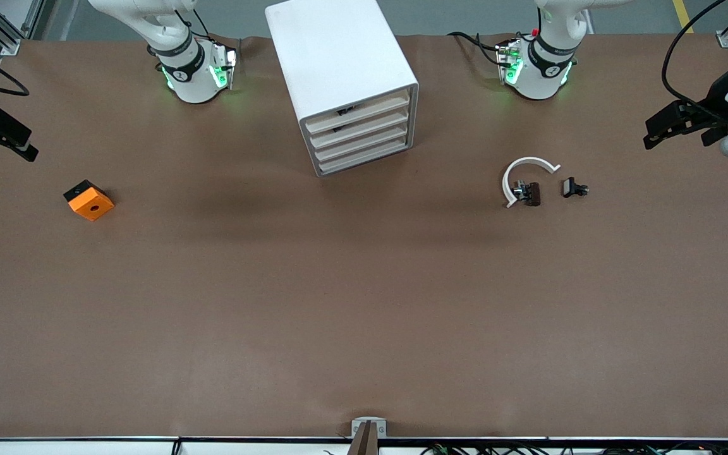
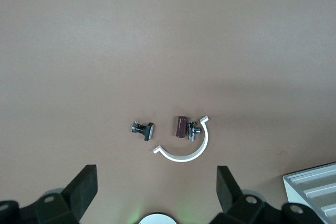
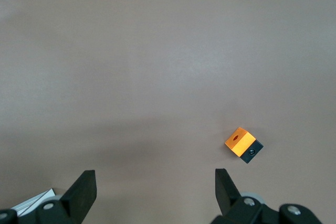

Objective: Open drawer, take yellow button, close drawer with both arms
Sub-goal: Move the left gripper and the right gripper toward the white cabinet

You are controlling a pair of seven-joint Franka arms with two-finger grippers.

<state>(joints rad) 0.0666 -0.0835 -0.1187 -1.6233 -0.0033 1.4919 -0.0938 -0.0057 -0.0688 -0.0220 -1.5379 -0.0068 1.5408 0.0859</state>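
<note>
- My left gripper [image 2: 155, 187] is hanging over the left arm's end of the table [image 1: 364, 303], jaws spread wide, holding nothing.
- My right gripper [image 3: 155, 190] is hovering over the right arm's end, jaws spread too, empty.
- Both arms are waiting, well apart from the cabinet [image 1: 339, 76].
- Cabinet is sitting between the two bases, fronts facing the camera, angled a bit.
- Drawer [image 1: 356, 116], top of four, is sitting about flush with the rest, dark bit showing in the gap above it.
- Button: I can't see it anywhere.
- Orange block [image 1: 89, 200] is lying near my right gripper's end.
- White arc [image 1: 524, 177] with a brown clip [image 1: 531, 193] touching it, and a black clip [image 1: 573, 188] just beside, are lying near my left gripper's end.
</note>
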